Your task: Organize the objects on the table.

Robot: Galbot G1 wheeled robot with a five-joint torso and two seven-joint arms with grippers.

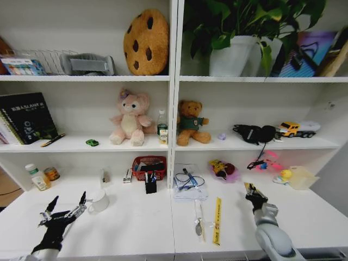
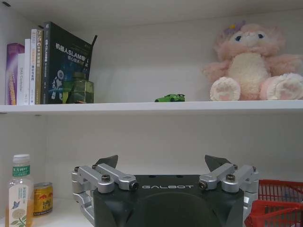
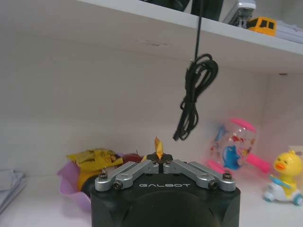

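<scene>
Right gripper (image 1: 251, 190) clamps yellow scrap (image 3: 158, 147); green toy car (image 1: 92, 142) on shelf, well apart.

Home study or child's room: white shelving (image 1: 174, 109), plush toys (image 1: 129, 118) (two), books (image 1: 24, 117), potted plant (image 1: 239, 32), table (image 1: 130, 223).

The table (image 1: 136, 223) is plain white, as is the mug (image 1: 99, 201) at half past seven. The toy car (image 2: 170, 98) is bright green, the plush (image 1: 129, 118) pale pink with a cream belly, and the basket (image 1: 149, 166) red. The cushion (image 1: 145, 42) at twelve o'clock is tan with dark brown spots. A yellow strip (image 1: 217, 220) lies at five o'clock.
</scene>
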